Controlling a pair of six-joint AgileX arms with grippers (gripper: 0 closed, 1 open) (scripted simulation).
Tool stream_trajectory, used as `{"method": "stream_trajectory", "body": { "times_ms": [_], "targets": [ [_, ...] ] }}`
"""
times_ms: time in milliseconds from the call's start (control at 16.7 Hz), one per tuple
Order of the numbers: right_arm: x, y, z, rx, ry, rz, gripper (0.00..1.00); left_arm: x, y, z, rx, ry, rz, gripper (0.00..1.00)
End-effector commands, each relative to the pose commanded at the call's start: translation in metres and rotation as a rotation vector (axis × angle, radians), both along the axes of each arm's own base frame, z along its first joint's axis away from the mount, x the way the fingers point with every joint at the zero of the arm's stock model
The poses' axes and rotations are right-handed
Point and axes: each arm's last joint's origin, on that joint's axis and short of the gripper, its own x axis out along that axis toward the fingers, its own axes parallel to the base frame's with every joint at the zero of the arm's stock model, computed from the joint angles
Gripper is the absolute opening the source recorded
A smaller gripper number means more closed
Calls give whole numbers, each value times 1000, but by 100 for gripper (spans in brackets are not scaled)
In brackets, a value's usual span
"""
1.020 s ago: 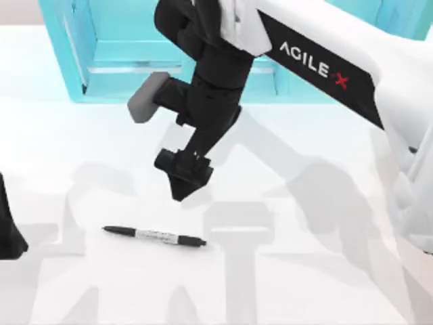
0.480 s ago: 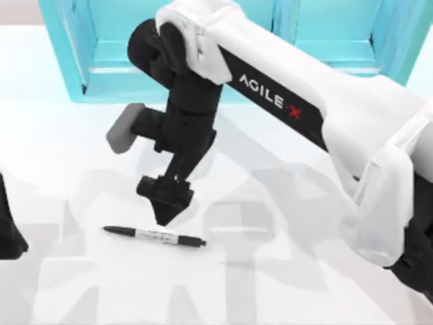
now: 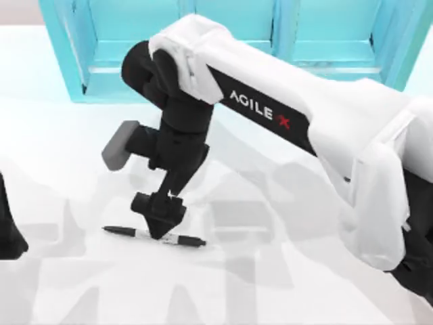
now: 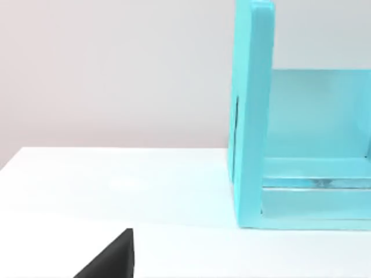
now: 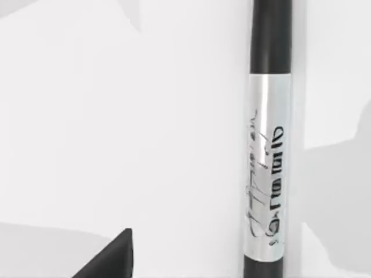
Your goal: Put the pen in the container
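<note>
top view, right arm: reaches from the right edge of the frame across to the lower left of centre, white link with the agilex mark, black wrist pointing down at the table (image 3: 284, 284).
right gripper (image 3: 161, 230): low over the pen, its tip overlapping the pen's middle in the top view; i cannot tell whether it touches the pen, nor whether the jaws are released or clenched.
pen (image 3: 183, 239): lying flat on the white table in the lower left of centre of the top view, running nearly left to right, pointed tip toward the left; both ends stick out past the gripper.
right wrist view, pen (image 5: 266, 145): black barrel with its silver-white printed label seen close up, lying on the table; a dark corner of the gripper sits at the bottom edge of that frame.
left gripper (image 3: 8, 227): a dark shape at the left edge of the top view, well apart from the pen; jaw state cannot be told.
shelf unit (image 3: 223, 47): teal, along the top of the top view, behind the right arm; its end wall (image 4: 252, 116) stands in the right half of the left wrist view.
</note>
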Motion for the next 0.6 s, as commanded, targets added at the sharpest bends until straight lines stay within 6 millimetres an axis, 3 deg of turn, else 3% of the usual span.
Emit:
{"method": "stream_trajectory", "body": {
  "times_ms": [360, 600],
  "targets": [
    [-17, 11, -51, 0, 0, 0, 100, 0, 0, 0, 0, 0, 0, 100],
    [-22, 12, -65, 0, 0, 0, 100, 0, 0, 0, 0, 0, 0, 100]
  ]
}}
